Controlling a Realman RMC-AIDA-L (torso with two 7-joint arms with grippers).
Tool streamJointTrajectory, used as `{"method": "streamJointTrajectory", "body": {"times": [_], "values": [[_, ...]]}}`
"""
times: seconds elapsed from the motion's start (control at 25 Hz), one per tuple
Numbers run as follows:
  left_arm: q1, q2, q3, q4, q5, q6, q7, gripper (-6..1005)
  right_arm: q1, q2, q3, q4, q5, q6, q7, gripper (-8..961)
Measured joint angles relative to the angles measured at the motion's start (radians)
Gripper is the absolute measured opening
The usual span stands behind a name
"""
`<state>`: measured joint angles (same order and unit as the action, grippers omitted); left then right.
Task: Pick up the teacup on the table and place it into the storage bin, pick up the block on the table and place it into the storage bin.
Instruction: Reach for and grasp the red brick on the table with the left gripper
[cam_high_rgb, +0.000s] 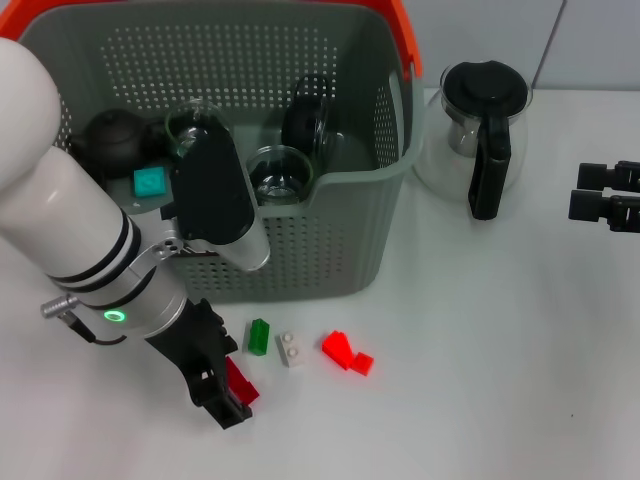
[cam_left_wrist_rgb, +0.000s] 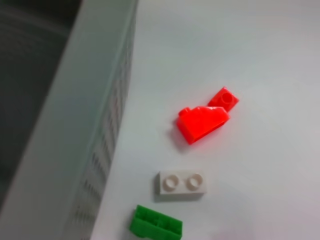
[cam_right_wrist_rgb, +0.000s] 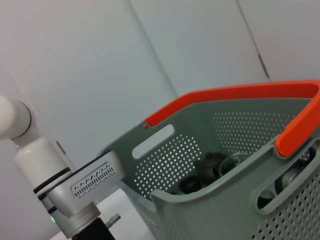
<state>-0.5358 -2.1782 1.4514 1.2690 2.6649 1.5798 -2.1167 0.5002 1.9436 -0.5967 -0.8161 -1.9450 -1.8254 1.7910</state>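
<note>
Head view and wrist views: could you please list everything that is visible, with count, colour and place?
storage bin: one, grey with orange handle, at the back of the table.
dark teapot: one, black, inside the bin.
glass cups: at least two, clear, inside the bin.
teal block: one, inside the bin.
glass pot: one, clear with black lid and handle, right of the bin.
green block: one, on the table before the bin.
white block: one, beside the green one.
red blocks: two, touching, right of the white one.
dark red block: one, at the left pincer.
left pincer: low over the table.
right pincer: at the right edge, idle.
</note>
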Motion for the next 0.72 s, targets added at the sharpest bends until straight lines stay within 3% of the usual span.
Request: {"method": "streamJointTrajectory", "body": {"times": [0.72], "values": [[-0.015,0.0,0.022,-0.038,-0.048,0.003,0.005,854,0.0,0.0,0.0,0.0,0.0,0.0,-0.007,822]]}}
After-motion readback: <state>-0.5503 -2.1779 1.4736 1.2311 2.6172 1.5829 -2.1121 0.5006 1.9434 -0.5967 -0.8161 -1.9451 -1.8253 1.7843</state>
